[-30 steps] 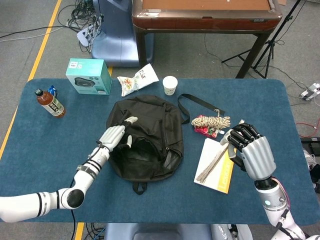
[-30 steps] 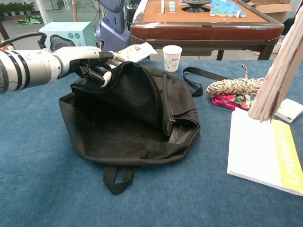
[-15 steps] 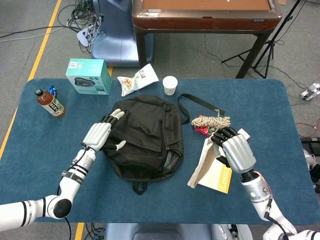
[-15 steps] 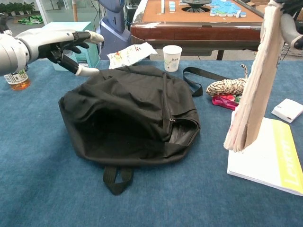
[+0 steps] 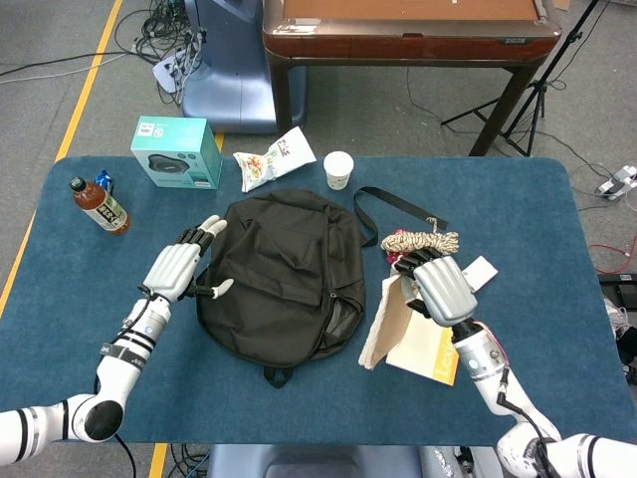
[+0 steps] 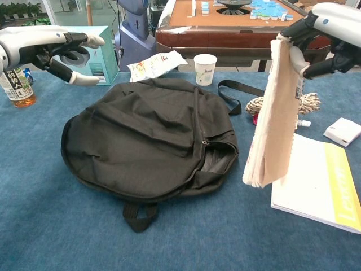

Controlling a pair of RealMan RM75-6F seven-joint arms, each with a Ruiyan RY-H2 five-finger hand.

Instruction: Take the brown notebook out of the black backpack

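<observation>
The black backpack [image 5: 281, 271] [image 6: 149, 140] lies flat in the middle of the blue table, its flap down. My right hand [image 5: 442, 290] [image 6: 321, 39] holds the brown notebook [image 5: 384, 324] [image 6: 273, 118] by its top edge, so it hangs upright just right of the backpack, above a white and yellow book [image 5: 431, 343] [image 6: 320, 180]. At the backpack's left side my left hand [image 5: 177, 268] [image 6: 48, 46] hovers with fingers spread, holding nothing and touching nothing.
A rope bundle [image 5: 421, 242] and a pink packet lie behind the notebook. A paper cup [image 5: 338, 169], a snack bag [image 5: 273, 157], a teal box [image 5: 177, 151] and a sauce bottle [image 5: 99, 205] stand along the far and left edges. A small white box [image 6: 343, 131] sits right.
My left hand let go of the backpack flap and drew back left; the flap dropped shut. My right hand carried the hanging notebook leftward, closer to the backpack.
</observation>
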